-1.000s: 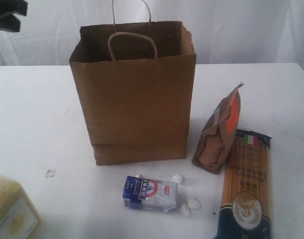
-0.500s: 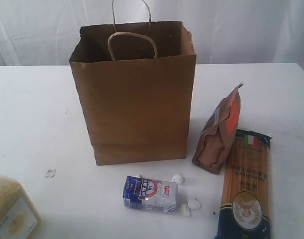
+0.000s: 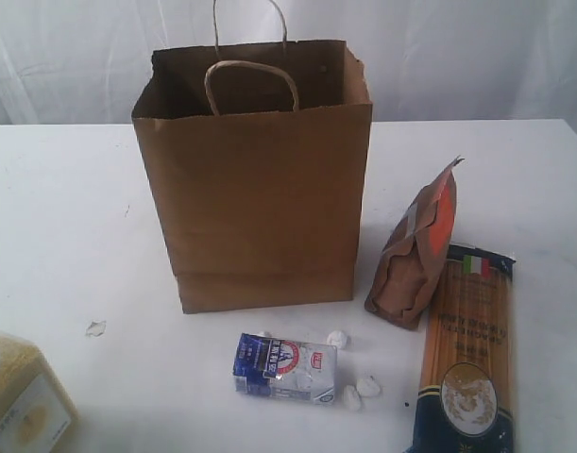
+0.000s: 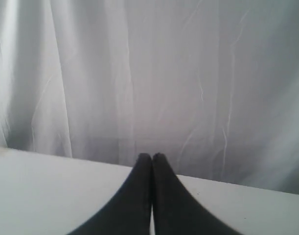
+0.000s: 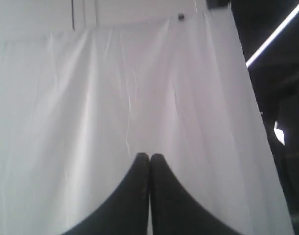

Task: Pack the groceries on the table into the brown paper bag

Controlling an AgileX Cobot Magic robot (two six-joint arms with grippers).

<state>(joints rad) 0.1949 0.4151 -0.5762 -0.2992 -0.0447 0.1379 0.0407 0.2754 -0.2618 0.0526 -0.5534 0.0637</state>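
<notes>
The bag (image 3: 260,208) stands upright and open-mouthed mid-table (image 3: 61,217); its inside cannot be seen from here. Four groceries sit outside it: a blue-white pouch (image 3: 285,368) lying flat just in front, among white crumbs (image 3: 359,387); a brown pouch (image 3: 411,255) standing tilted just right of the bag; a spaghetti pack (image 3: 467,349) lying flat beside that pouch; and a yellow-grain container (image 3: 24,401) at the near left corner, partly cut off. Neither arm appears in the exterior view. Both wrist views face the white curtain, and the left jaws and the right jaws are each pressed together on nothing. This looks like the gap before a pick. The next move calls for one arm to come down over an item, part its jaws, and grip. The blue-white pouch seems the easiest reach.
</notes>
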